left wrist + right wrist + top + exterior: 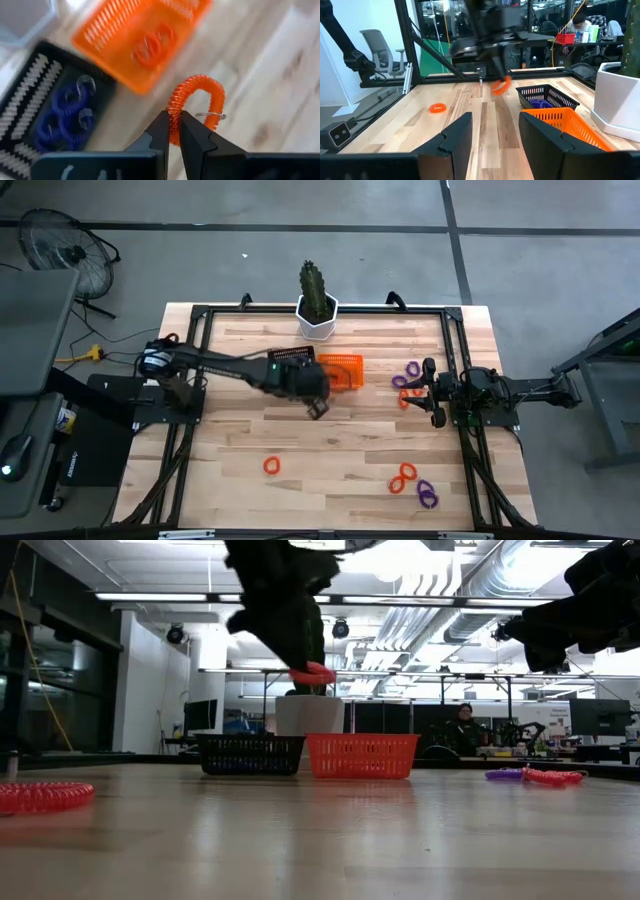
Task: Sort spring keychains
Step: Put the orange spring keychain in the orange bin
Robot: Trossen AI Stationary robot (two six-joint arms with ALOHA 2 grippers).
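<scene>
I've got the left claw (171, 131) pinching an orange keychain (192, 105), lifted off the table. The orange basket (341, 370) sits just right and slightly far of it. Right claw (492, 131) waits spread, far right.

Left pincer (173, 131) clamped on an orange spring keychain (195, 102), its metal ring (212, 116) hanging to one side. Beyond, on the wooden tabletop (280, 85): an orange mesh basket (107, 37) holding orange coils (152, 47), beside a black mesh basket (27, 107) holding purple coils (65, 115).
</scene>
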